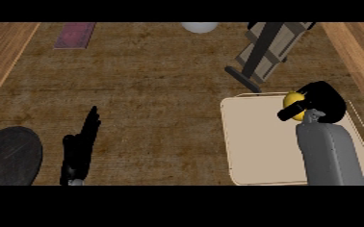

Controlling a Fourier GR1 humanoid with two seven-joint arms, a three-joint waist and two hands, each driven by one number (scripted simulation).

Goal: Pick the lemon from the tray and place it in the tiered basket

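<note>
A yellow lemon (293,102) lies at the far right part of the cream tray (256,144), partly hidden by my right hand (318,102). That hand's fingers and thumb curl round the lemon. The tiered basket (270,48), tan with a black frame, stands beyond the tray at the upper right. My left hand (82,144) rests open at the lower left, fingers pointing up, away from the tray.
A dark round plate (18,156) sits at the lower left edge. A reddish mat (76,34) lies at the far left, and a white rounded object (200,27) shows at the top. Wooden strips run along both sides.
</note>
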